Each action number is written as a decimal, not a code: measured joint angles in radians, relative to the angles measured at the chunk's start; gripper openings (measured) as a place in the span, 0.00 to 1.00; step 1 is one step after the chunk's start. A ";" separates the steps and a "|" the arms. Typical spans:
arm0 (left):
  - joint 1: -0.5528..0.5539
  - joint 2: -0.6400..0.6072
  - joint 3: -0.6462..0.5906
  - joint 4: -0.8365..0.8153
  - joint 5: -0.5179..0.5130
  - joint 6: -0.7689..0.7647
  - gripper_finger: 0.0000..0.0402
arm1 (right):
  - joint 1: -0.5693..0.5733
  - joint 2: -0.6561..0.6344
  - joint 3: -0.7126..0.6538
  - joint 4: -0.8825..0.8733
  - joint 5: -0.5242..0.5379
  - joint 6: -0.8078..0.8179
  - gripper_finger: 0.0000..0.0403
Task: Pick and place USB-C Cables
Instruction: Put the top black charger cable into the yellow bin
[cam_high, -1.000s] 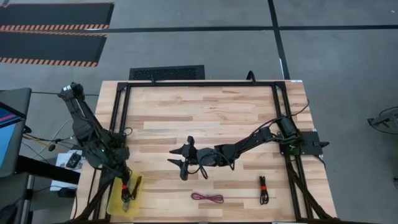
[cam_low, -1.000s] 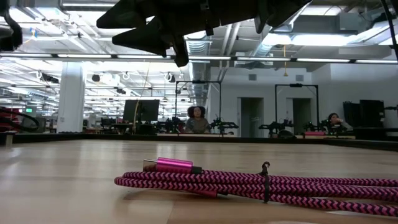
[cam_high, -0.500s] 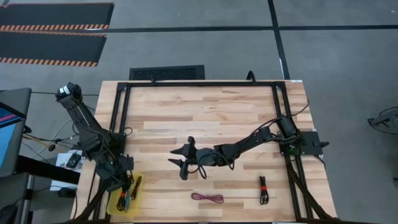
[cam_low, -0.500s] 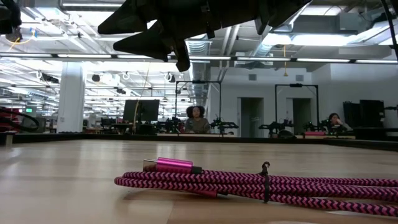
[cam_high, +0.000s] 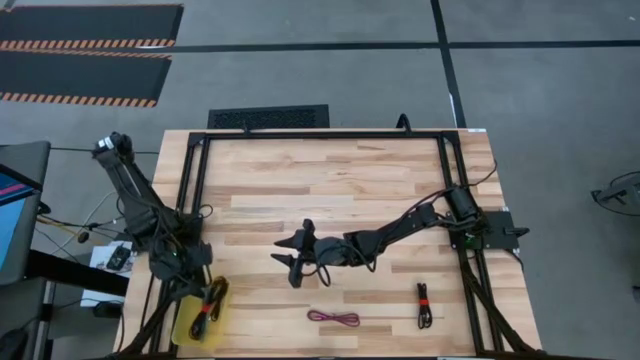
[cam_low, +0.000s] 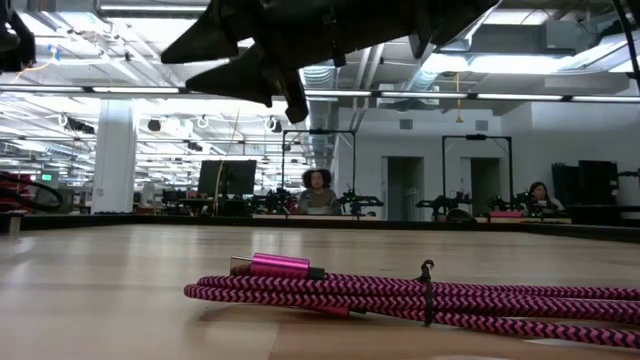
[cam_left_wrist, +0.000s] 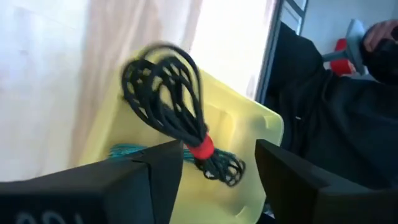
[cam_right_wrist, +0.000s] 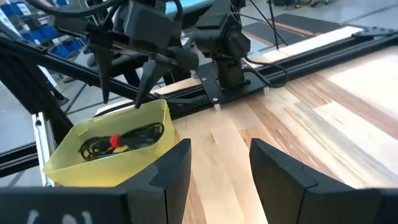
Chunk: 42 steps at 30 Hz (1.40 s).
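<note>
- Pale wood-plank desk (cam_high: 330, 190), smooth with a faint sheen.
- Magenta cable (cam_low: 420, 297) in woven braid, its plug glossy metal.
- Yellow bin (cam_right_wrist: 62, 155) of translucent, glossy plastic.
- Matt black fingers (cam_right_wrist: 168, 180).

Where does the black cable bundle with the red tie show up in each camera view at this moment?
High view: black cable bundle with the red tie lies in the yellow plastic bin, lower left.
Low view: not in it.
Left wrist view: bundle mid-picture, on the bin.
Right wrist view: bundle in the bin, lower left.
Shared landmark: the yellow bin.
</note>
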 joint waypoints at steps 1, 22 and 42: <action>0.000 -0.012 0.000 -0.018 -0.006 -0.004 0.48 | -0.001 0.000 0.000 -0.008 0.000 0.008 0.46; 0.000 -0.067 0.145 -0.071 -0.366 0.323 0.48 | -0.001 -0.078 0.000 -0.265 -0.008 0.087 0.46; 0.000 -0.060 0.146 -0.072 -0.693 0.528 0.48 | 0.038 -0.169 0.000 -0.472 0.043 0.140 0.34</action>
